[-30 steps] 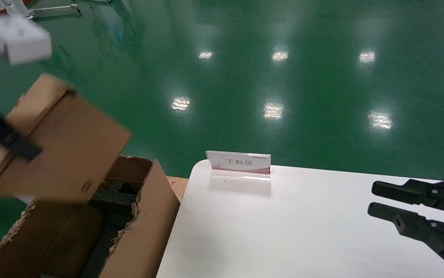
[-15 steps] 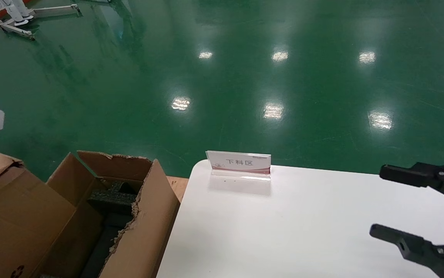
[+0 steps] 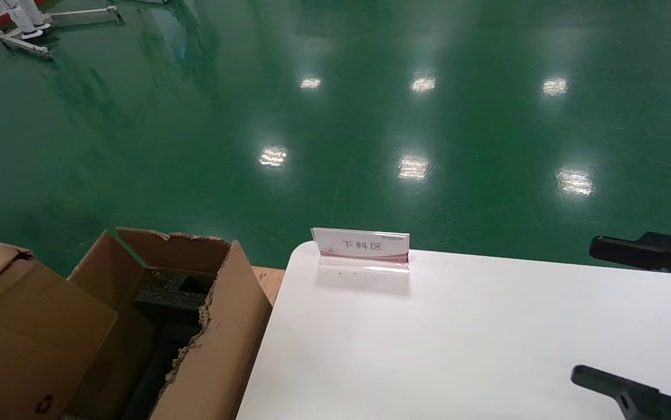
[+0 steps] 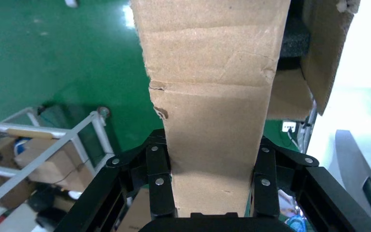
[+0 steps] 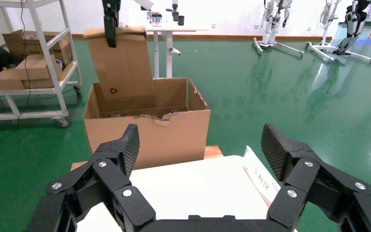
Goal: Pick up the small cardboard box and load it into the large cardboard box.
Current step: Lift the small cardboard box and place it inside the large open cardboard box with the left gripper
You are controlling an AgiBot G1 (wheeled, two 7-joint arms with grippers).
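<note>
A: What is differing from half a second back?

B: The right gripper (image 3: 621, 315) is spreading wider over the white table (image 3: 457, 338); its upper finger is sitting higher and its lower finger is sliding down toward the frame's edge. The small cardboard box (image 3: 20, 338) is sitting a touch lower at the head view's left edge, and the recycling mark on its face is now showing more fully.

A: And where is that box hanging?

B: It is hanging partly inside the large cardboard box (image 3: 218, 326), against its far-left side, with its top flaps still poking above the ragged rim. The right wrist view is showing it standing upright in the open carton, gripped at the top edge.

A: The left gripper (image 4: 210, 181)?

B: It is pinching the small cardboard box, fingers (image 4: 157, 179) pressed on either side of the panel.

A: What is being hidden?

B: In the head view the left gripper is almost wholly cut off. The box's lower end is sinking behind the big carton's wall, so whether it is touching the black foam (image 3: 169, 303) cannot be told. The sign (image 3: 361, 248) on the table's far edge is standing plain.
</note>
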